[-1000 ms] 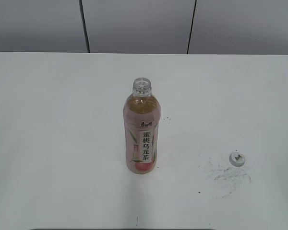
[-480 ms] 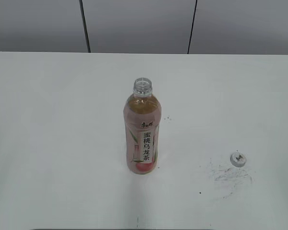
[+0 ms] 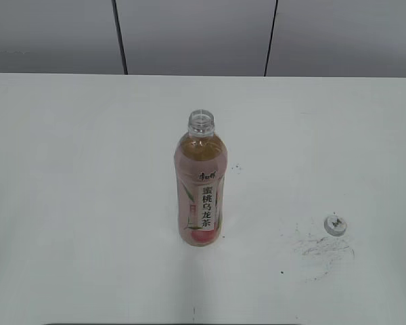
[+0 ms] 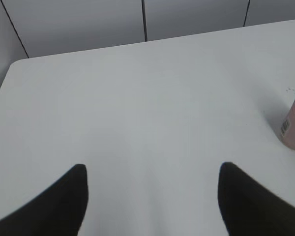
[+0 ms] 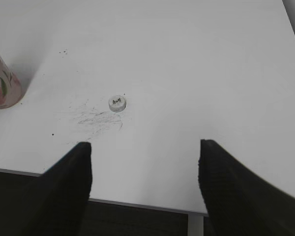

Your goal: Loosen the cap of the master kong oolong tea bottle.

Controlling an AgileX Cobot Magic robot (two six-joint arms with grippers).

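On surface (image 3: 68, 203), cap (image 3: 335, 225) lies off bottle (image 3: 201, 196), neck bare; task looks done. Both grippers' fingers (image 4: 59, 206) wide, empty.

A bare lab-like test station: a plain white worktop (image 3: 74, 203) scuffed with pencil-like marks (image 3: 321, 249), backed by grey wall panels (image 3: 196, 34).

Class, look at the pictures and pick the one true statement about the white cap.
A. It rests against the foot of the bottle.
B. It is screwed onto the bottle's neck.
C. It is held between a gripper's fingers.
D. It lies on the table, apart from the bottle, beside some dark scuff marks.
D: the cap lies on the table, well clear of the bottle, whose neck is open.
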